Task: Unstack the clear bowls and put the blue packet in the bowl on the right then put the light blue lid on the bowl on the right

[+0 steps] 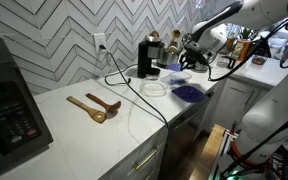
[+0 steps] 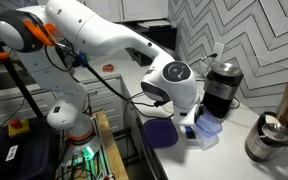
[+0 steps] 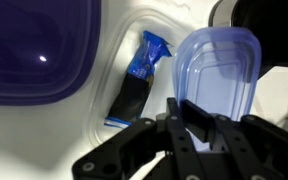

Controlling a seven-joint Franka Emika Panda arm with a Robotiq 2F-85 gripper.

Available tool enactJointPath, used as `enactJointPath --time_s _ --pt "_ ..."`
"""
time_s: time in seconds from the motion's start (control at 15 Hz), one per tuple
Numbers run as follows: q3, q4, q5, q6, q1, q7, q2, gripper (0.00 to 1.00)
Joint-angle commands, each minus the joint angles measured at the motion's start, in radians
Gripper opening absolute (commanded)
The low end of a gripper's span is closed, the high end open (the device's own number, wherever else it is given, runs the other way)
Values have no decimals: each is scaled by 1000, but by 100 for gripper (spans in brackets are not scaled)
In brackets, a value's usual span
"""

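My gripper [image 3: 189, 118] is shut on the near edge of the light blue lid [image 3: 216, 70] and holds it just above the counter. The lid also shows under the gripper in an exterior view [image 2: 206, 128]. The blue packet [image 3: 144, 60] lies left of the lid, inside what looks like a clear bowl [image 3: 122, 35], whose rim is faint. Another clear bowl [image 1: 154, 88] sits on the white counter, closer to the camera than the gripper [image 1: 189, 52]. The gripper also shows in an exterior view [image 2: 191, 118].
A larger dark blue-purple flat thing [image 3: 34, 50] lies beside the packet and shows in both exterior views [image 1: 189, 92] [image 2: 162, 133]. A black appliance [image 1: 147, 55] with a cable stands behind. Two wooden spoons [image 1: 94, 107] lie mid-counter. A metal utensil holder [image 2: 269, 140] stands nearby.
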Motion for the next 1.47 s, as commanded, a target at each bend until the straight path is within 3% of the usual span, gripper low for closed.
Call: enactJointPath --time_s 0.0,0.6,1.0,1.4 --pt "15 -85 -20 46 5 110 -65 3" --pt "46 -216 -1 214 8 222 -141 3" --pt "36 -216 57 177 21 275 -175 3" --pt "59 -238 -1 172 -4 419 -154 3"
